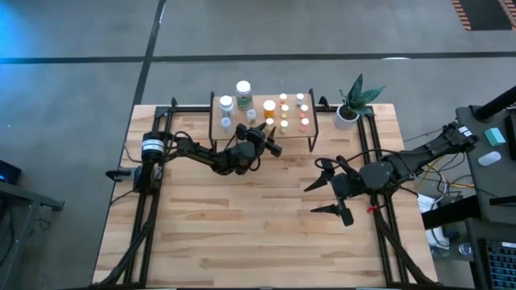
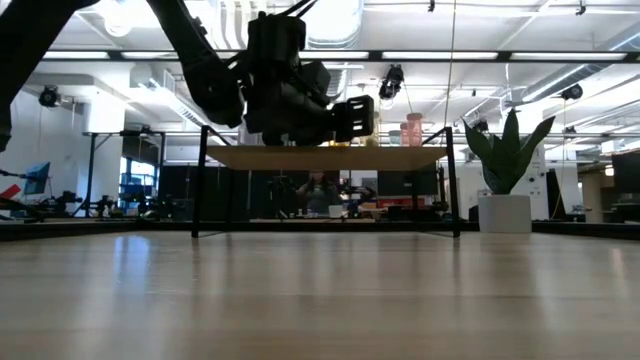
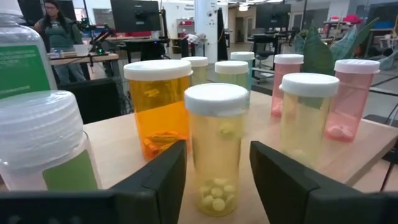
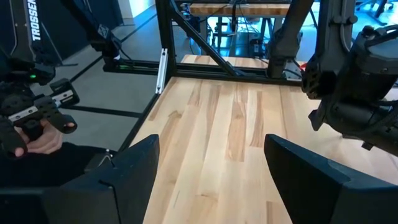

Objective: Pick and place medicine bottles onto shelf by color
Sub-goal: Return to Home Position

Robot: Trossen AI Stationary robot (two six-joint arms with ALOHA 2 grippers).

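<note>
Left jaws gape empty at the shelf (image 3: 115,149), upright yellow bottle (image 3: 216,149) dead ahead; right jaws open, empty.

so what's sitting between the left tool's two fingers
A pale yellow pill bottle, upright on the shelf, in the open left tool's gap; the left wrist view shows it.

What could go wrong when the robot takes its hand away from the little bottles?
The left gripper has its open fingers either side of the yellow bottle on the shelf; a crooked retreat could tip it. It might then hit the orange bottle close beside it. The right gripper waits open over the table, away from this.
</note>
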